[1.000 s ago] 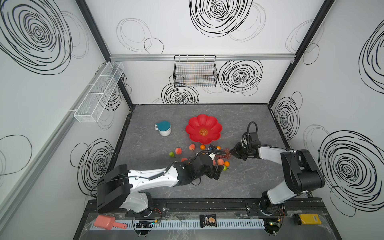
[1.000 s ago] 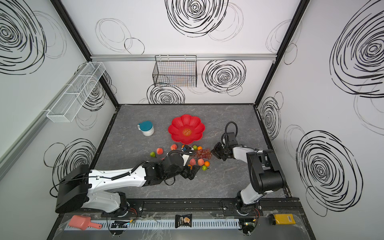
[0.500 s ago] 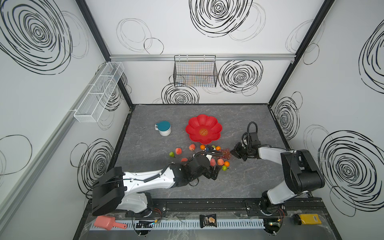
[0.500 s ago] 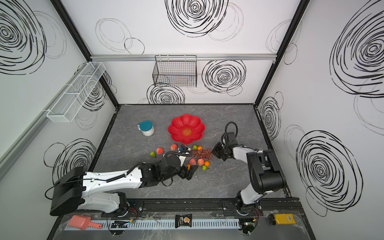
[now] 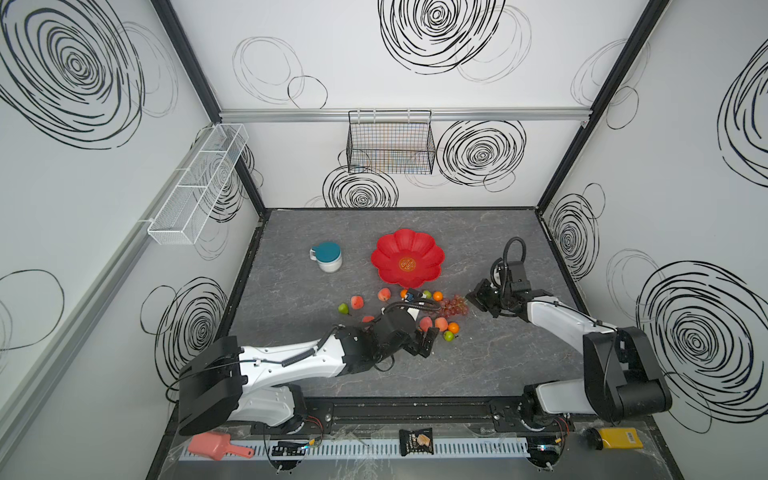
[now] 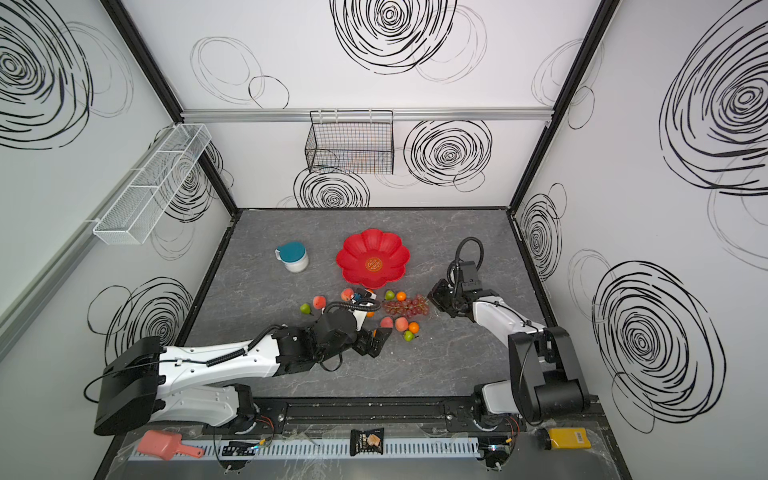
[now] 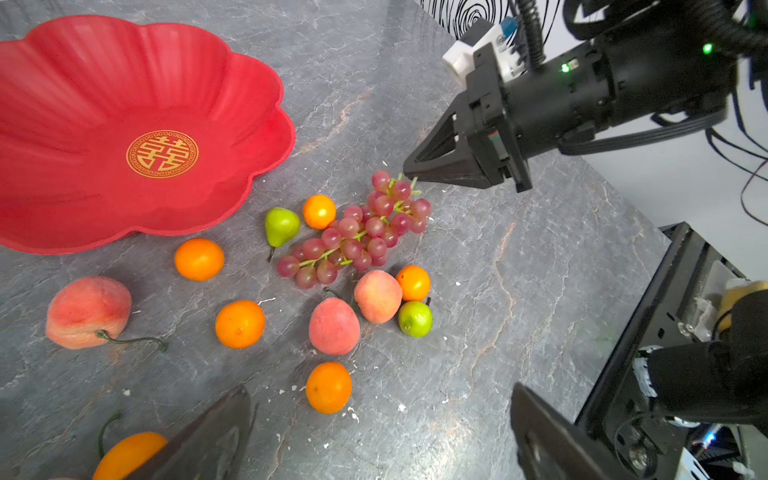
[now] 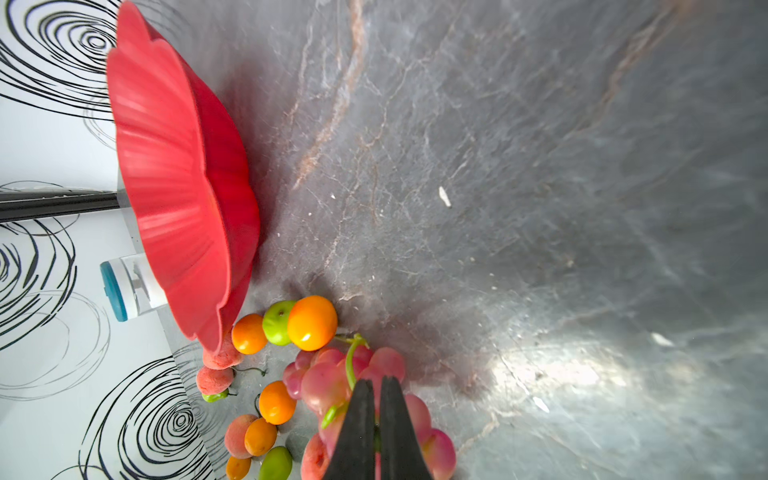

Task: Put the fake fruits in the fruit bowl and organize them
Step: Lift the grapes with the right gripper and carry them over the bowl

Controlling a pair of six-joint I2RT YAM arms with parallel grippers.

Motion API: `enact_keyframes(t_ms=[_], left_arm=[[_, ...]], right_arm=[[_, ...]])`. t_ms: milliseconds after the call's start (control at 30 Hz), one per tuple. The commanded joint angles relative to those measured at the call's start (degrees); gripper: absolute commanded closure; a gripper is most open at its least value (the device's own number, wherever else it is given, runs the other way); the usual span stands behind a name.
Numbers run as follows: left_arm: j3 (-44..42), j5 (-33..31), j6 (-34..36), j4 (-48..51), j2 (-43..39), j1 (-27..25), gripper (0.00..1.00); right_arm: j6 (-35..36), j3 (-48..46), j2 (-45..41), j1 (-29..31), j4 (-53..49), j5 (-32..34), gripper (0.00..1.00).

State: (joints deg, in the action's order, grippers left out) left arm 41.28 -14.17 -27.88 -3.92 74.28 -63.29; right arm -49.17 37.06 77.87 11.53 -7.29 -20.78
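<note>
The red fruit bowl (image 5: 432, 253) (image 6: 395, 253) stands empty mid-table, its gold emblem showing in the left wrist view (image 7: 266, 124). In front of it lie the fake fruits: peaches (image 7: 87, 311), oranges (image 7: 199, 258), pears (image 7: 281, 226) and a red-purple grape bunch (image 5: 453, 306) (image 6: 405, 306) (image 7: 357, 237). My right gripper (image 5: 471, 297) (image 8: 375, 384) is shut on the bunch's green stem at its right end. My left gripper (image 5: 428, 338) (image 7: 380, 436) hangs open low over the table at the near edge of the fruit. An orange (image 7: 328, 387) lies just ahead of its fingers (image 7: 208, 440).
A white mug with a teal lid (image 5: 328, 257) stands left of the bowl. A black wire basket (image 5: 390, 143) hangs on the back wall and a white mesh rack (image 5: 199, 183) on the left wall. A pink scoop (image 5: 212, 444), a snack packet (image 5: 415, 440) and a yellow bottle (image 5: 619, 438) lie on the front ledge.
My right gripper has closed on the grape stem. The left arm's elbow has swung a little to the left while its open gripper stayed near the front fruits.
</note>
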Motion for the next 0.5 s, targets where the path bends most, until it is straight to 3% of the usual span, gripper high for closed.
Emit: enact_keyframes(t_ms=[0,467], left_arm=[[1.79,-0.81,0.01,-1.25,-1.42,0.61,0.01],[3.72,1.54,-1.73,-4.35,-2.11,5.32,0.01]], right_arm=[[1.59,1.30,-3.24,0.34,-4.92,2.99,1.00],[7.11,7.57,-16.29,0.73,-11.45,6.26,1.00]])
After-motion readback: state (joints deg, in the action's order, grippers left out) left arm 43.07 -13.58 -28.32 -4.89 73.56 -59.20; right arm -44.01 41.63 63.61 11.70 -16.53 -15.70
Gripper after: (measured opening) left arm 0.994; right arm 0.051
